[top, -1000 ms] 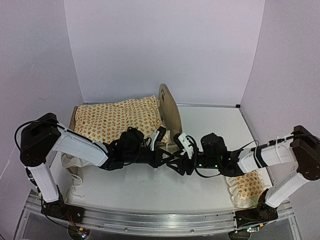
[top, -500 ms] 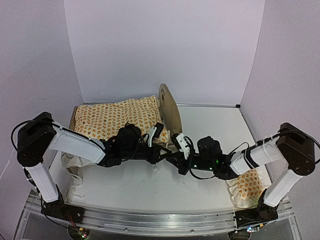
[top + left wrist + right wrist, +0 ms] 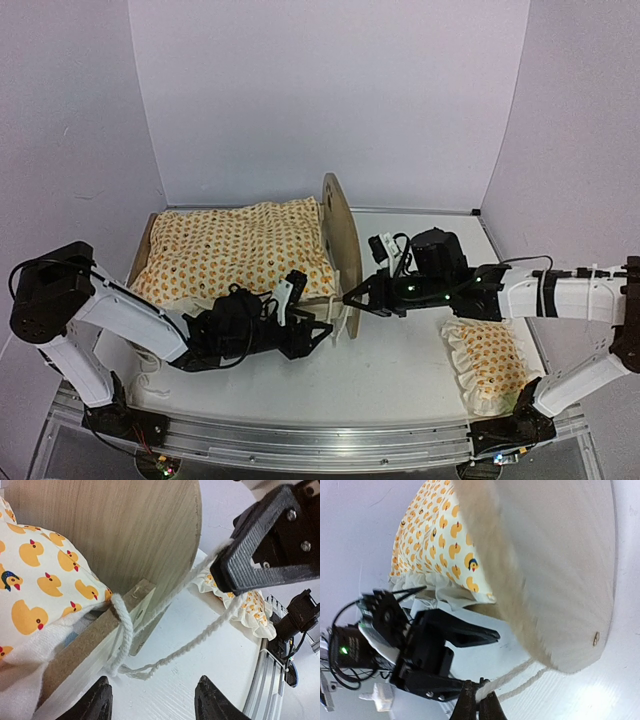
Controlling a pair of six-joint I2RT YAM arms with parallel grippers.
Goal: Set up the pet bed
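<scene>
Table (image 3: 400,370); wooden pet bed (image 3: 340,235) (twisted cord (image 3: 124,622))

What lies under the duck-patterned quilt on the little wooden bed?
At the quilt edge, the wooden side rail and a small blue patch of fabric show. Everything else under it is covered.

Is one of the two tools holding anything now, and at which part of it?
The right tool is shut on the white cord, gripping its two loose strands away from the knot on the bed rail. The left tool is open, holding nothing.
</scene>
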